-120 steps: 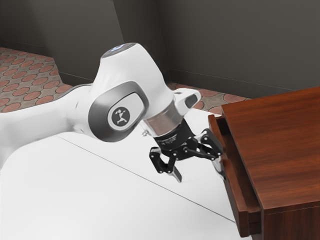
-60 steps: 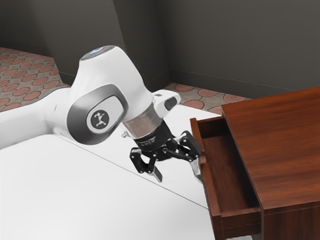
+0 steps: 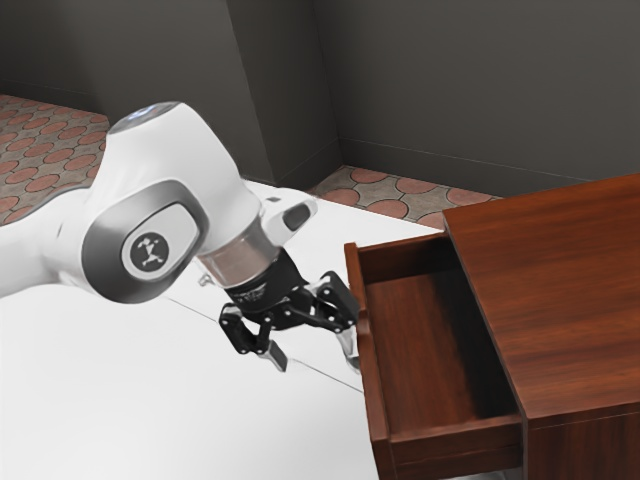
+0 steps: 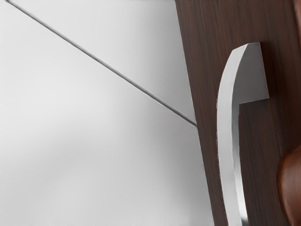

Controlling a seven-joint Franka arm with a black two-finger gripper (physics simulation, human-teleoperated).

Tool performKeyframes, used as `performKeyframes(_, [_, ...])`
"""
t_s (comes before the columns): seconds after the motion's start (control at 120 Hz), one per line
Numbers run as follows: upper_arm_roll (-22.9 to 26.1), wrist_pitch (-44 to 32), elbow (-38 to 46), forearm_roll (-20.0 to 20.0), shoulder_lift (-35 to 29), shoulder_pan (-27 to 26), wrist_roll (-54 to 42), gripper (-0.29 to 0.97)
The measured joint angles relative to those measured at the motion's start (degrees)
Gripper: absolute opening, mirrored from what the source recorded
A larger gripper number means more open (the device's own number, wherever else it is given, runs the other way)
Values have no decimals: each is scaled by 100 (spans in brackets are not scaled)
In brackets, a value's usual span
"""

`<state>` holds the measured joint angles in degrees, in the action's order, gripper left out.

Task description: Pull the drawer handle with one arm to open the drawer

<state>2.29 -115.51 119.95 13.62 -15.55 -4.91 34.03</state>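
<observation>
The white seven-joint arm (image 3: 150,230) comes in from the exterior view's left over the flat white table (image 3: 100,420). Its black two-finger gripper (image 3: 315,358) hangs low above the tabletop, fingers spread apart, one just beside the front panel of the brown wooden drawer (image 3: 430,340). The drawer stands well out of the brown wooden cabinet (image 3: 560,280) at the exterior view's right, below the cabinet's top. In the wrist view the curved grey metal handle (image 4: 230,141) sits on the drawer's front, and a thin seam line (image 4: 103,63) in the table runs up to that panel. Behind the table lies a patterned tile floor (image 3: 50,150).
</observation>
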Motion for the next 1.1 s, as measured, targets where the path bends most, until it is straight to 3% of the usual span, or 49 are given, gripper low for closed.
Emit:
performKeyframes(0.4, [-150,2,426,-64,-525,45,-212,67])
performKeyframes(0.7, [-418,38,179,-72,-870,-40,-323,68])
performKeyframes(0.783, [-402,257,-460,57,-800,-87,-322,68])
performKeyframes(0.9, [-364,1166,-1672,175,-412,-128,-182,68])
performKeyframes(1.0, [-240,2070,-2876,160,556,-10,-308,68])
performKeyframes(1.058, [-133,2500,-3642,-43,980,138,-527,68])
performKeyframes(1.1, [175,2810,-4186,-464,1128,325,-671,68])
